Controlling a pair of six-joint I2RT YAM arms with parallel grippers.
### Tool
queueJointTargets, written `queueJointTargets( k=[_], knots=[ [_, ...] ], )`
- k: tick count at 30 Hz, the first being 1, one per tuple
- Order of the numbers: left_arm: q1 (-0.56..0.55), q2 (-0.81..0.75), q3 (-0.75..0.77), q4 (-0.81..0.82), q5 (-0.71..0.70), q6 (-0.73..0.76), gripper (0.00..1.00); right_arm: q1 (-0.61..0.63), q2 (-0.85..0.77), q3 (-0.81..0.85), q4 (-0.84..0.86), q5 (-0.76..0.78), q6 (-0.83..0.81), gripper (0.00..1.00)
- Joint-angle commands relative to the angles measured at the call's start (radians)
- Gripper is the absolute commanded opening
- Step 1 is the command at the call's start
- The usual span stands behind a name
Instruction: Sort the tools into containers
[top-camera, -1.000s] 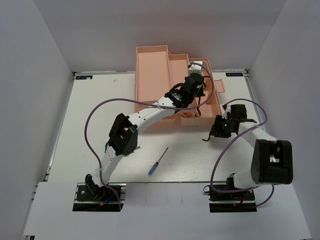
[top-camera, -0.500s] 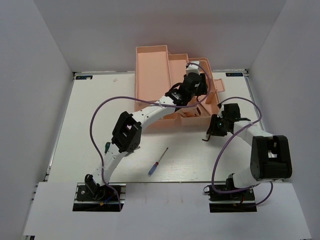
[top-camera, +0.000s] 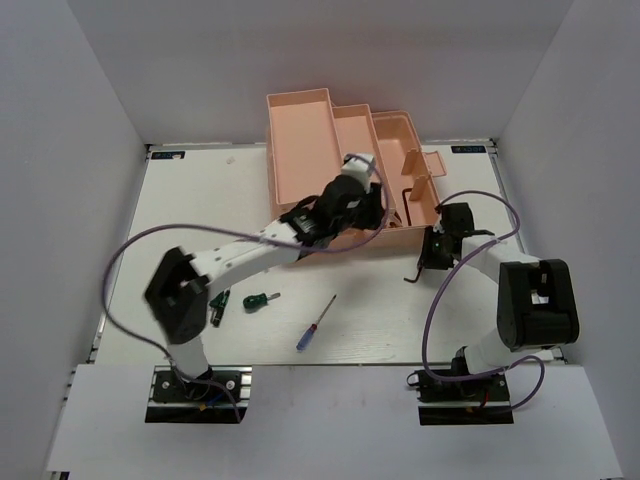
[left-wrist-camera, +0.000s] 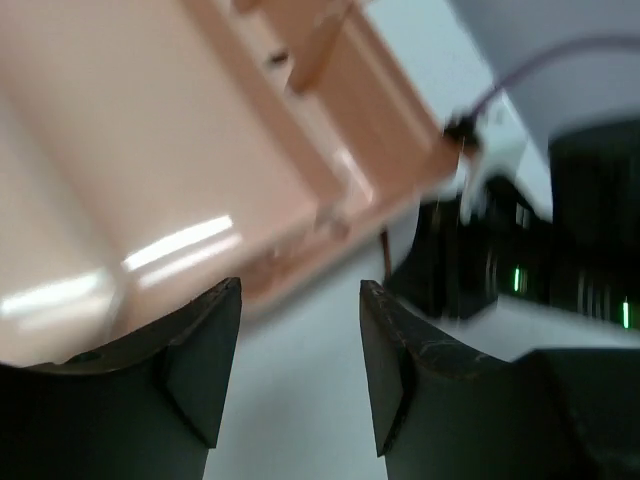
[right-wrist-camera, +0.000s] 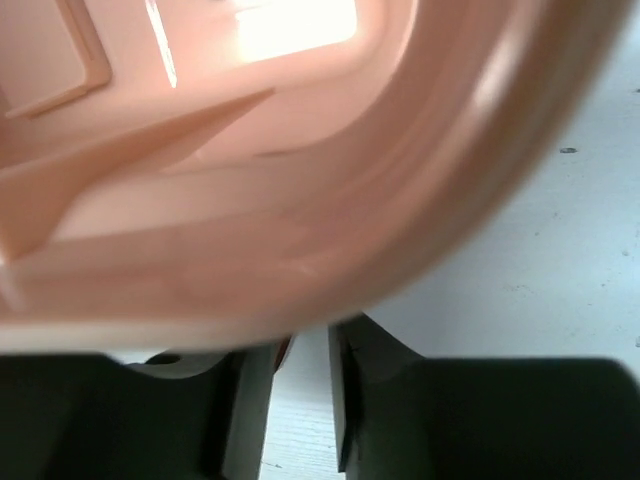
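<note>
Two green screwdrivers (top-camera: 262, 298), one blue screwdriver (top-camera: 314, 325), two hex keys (top-camera: 404, 190), one toolbox (top-camera: 300, 140).

A white table (top-camera: 180, 230) stands boxed in by plain white walls (top-camera: 60, 150) — left, back and right. A blue label (top-camera: 168, 154) sticks at its far left corner — a second blue label (top-camera: 473, 149) at the far right.

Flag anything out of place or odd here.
Tools lie loose outside the toolbox: a green screwdriver and a blue screwdriver on the table in front of it, and a hex key by its near right corner. Nothing looks spilled or damaged.
</note>
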Motion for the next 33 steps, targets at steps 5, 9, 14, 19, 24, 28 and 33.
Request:
queueJointTargets(
  k=[5,9,14,19,24,28,33],
  knots=[
    [-0.031,-0.532,-0.593,-0.001,-0.004,0.031,0.56,0.014,0.003,-0.051,-0.1,0.047,0.017,0.0],
    [-0.065,-0.674,-0.734,-0.109,0.005,0.007,0.52,0.011,-0.081,-0.059,-0.164,0.019,-0.013,0.0],
    [-0.1,-0.712,-0.853,-0.131,0.077,0.016,0.55,0.007,-0.189,-0.022,-0.313,-0.154,-0.151,0.0],
    [-0.146,-0.611,-0.853,-0.159,0.126,0.056,0.61,0.007,-0.289,0.07,-0.529,-0.39,-0.311,0.0],
    [-0.184,-0.518,-0.83,-0.139,0.126,0.066,0.63,0.008,-0.362,0.158,-0.588,-0.394,-0.377,0.0],
    [-0.218,-0.453,-0.794,-0.18,0.076,0.066,0.64,0.005,-0.389,0.268,-0.588,-0.34,-0.409,0.0],
    [-0.227,-0.398,-0.78,-0.215,0.01,0.045,0.64,0.005,-0.326,0.349,-0.5,-0.254,-0.405,0.0]
  ],
)
